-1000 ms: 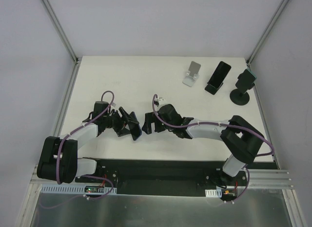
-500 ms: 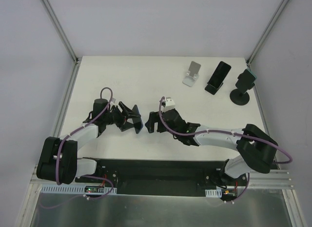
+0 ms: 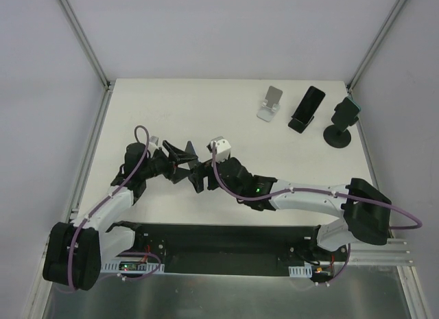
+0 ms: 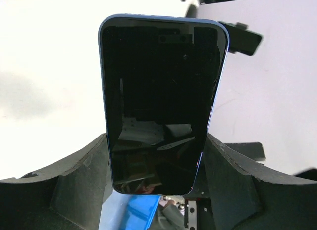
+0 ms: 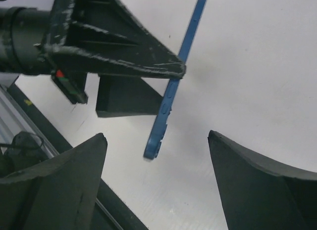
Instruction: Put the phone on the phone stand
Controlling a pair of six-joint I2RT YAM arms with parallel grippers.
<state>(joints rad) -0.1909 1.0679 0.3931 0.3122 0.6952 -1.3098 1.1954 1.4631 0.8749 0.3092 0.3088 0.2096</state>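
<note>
My left gripper (image 3: 185,165) is shut on a blue-edged phone with a dark screen (image 4: 161,101), holding its lower sides and keeping it above the table, left of centre. In the right wrist view the phone (image 5: 174,86) shows edge-on, and its lower end hangs between my right gripper's fingertips. My right gripper (image 5: 156,135) is open, its jaws wide on either side of the phone without touching it; in the top view it (image 3: 208,176) sits right beside the left gripper. An empty silver phone stand (image 3: 272,103) stands at the back right.
A black stand holding a dark phone (image 3: 305,108) and a round-based black stand holding a teal phone (image 3: 341,120) stand to the right of the silver stand. The black base rail (image 3: 226,240) runs along the near edge.
My right gripper has risen beside the left gripper, so its open jaws now flank the phone. My left arm has shifted and turned the phone toward it.
</note>
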